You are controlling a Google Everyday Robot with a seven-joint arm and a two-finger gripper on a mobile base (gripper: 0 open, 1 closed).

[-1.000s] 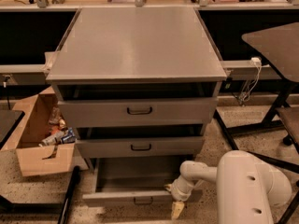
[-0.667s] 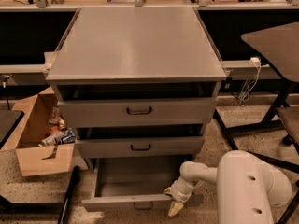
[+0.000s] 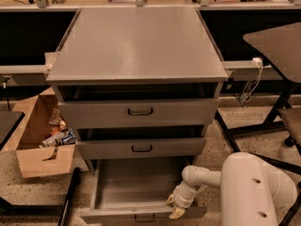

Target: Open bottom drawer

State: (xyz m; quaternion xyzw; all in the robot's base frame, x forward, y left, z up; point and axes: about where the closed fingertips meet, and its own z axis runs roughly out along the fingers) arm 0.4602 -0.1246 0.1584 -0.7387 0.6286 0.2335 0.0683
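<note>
The grey cabinet [image 3: 136,46] has three drawers. The bottom drawer [image 3: 136,187] stands pulled out toward me, its plain grey inside showing. Its narrow front panel [image 3: 117,215] is at the lower edge of the camera view, with the small black loop handle [image 3: 144,218] at centre. My gripper [image 3: 175,207] sits at the top edge of that front panel, right of the handle, on the end of my white arm [image 3: 254,187], which comes in from the lower right. The middle drawer [image 3: 141,148] and the top drawer [image 3: 140,111] are each slightly ajar.
An open cardboard box [image 3: 40,135] with clutter stands on the floor to the cabinet's left. A black frame leg [image 3: 69,197] lies beside the drawer's left side. A dark table [image 3: 277,41] with black legs stands at the right. A workbench runs behind the cabinet.
The bottom drawer has slid further out toward me. My gripper has come back with its front panel and a little to the left.
</note>
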